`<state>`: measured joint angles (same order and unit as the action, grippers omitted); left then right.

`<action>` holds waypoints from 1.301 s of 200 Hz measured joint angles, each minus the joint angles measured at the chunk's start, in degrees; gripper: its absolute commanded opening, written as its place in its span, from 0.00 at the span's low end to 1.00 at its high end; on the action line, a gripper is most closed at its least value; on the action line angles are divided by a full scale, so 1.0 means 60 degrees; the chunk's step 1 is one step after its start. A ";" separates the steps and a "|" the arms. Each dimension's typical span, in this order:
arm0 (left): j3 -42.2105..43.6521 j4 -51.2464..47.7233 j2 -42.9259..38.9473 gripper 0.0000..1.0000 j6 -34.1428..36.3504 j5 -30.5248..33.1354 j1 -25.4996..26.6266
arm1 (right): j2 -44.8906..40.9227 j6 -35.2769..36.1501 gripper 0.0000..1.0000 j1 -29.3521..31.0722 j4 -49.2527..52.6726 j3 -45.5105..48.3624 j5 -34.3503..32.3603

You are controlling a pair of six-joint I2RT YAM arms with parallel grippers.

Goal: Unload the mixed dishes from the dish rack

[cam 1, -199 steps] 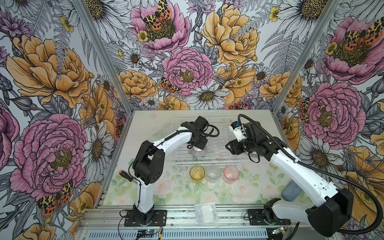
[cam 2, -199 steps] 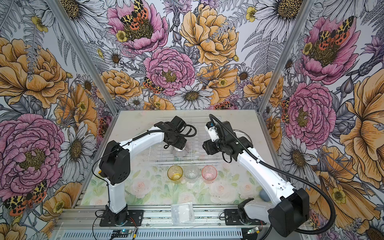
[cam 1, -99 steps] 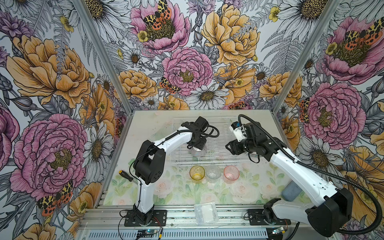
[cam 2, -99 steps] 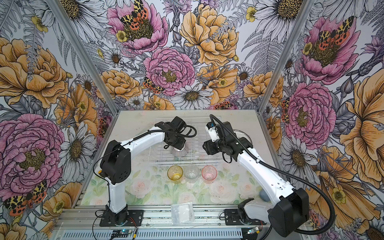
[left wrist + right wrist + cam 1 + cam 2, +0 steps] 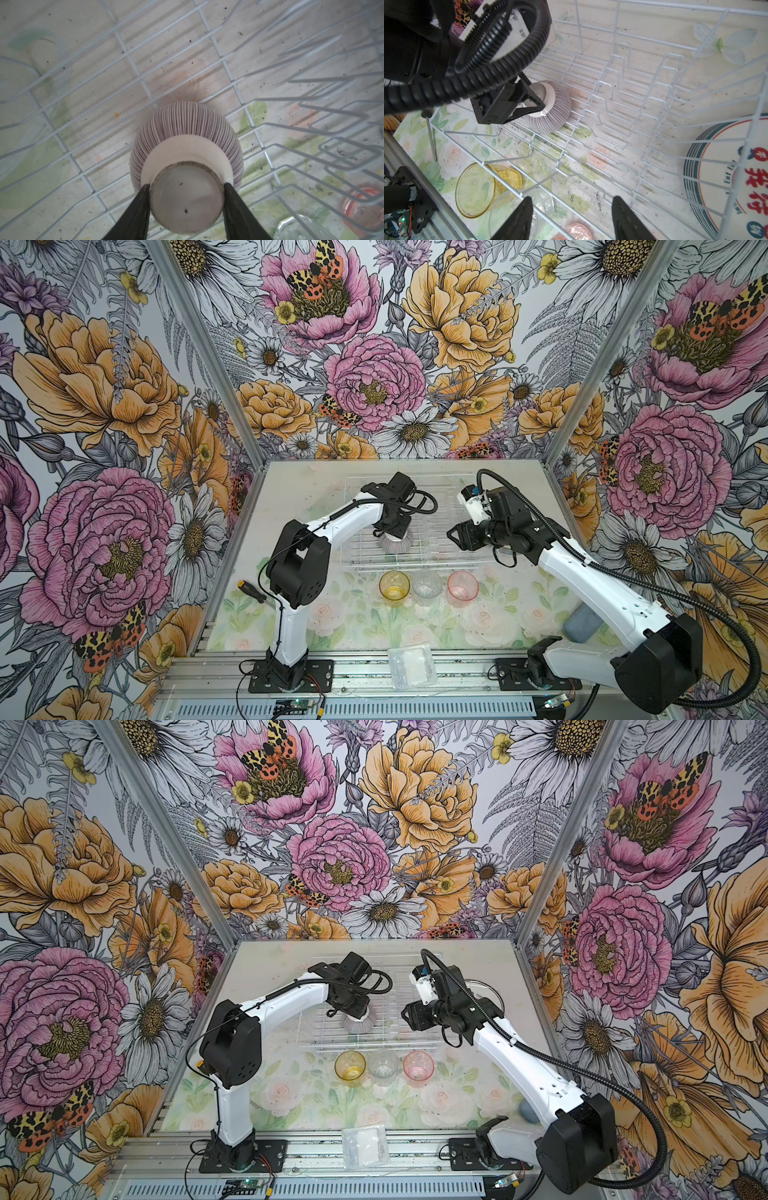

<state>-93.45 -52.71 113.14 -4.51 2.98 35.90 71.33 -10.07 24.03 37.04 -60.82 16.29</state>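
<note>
Grey-purple bowl: upturned on dish rack floor.
Left gripper: narrowed over the last second, now pinching the bowl's white foot.
Right gripper: parted, empty.
Next: probably lifting the bowl out.

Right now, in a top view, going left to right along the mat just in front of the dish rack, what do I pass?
yellow tumbler → clear tumbler → pink tumbler

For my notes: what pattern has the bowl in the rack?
Thin purple stripes on the bowl, white foot; left wrist view.
</note>
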 measured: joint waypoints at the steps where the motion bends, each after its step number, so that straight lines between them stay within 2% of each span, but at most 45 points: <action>1: 0.0000 0.0000 0.0000 0.49 -0.0004 0.0000 -0.0004 | 0.0004 -0.0004 0.63 -0.0004 -0.0015 0.0004 0.0007; 56: 0.0164 0.0164 -0.0124 0.48 0.0015 -0.0441 -0.0310 | 0.0517 -0.0586 0.63 -0.0066 -0.1107 0.0415 0.0951; 175: 0.1096 0.1024 -0.0827 0.46 0.0033 -0.2215 -0.1122 | 0.1836 -0.2065 0.61 -0.0313 -0.3632 0.1359 0.3442; 260: 0.1599 0.1851 -0.1738 0.46 -0.0076 -0.3464 -0.1574 | 0.2386 -0.2426 0.56 -0.0317 -0.4459 0.1370 0.4364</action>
<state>-83.85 -41.60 102.72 -4.97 -17.80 26.46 85.65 -24.62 22.13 10.28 -52.60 42.48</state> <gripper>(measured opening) 0.520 0.561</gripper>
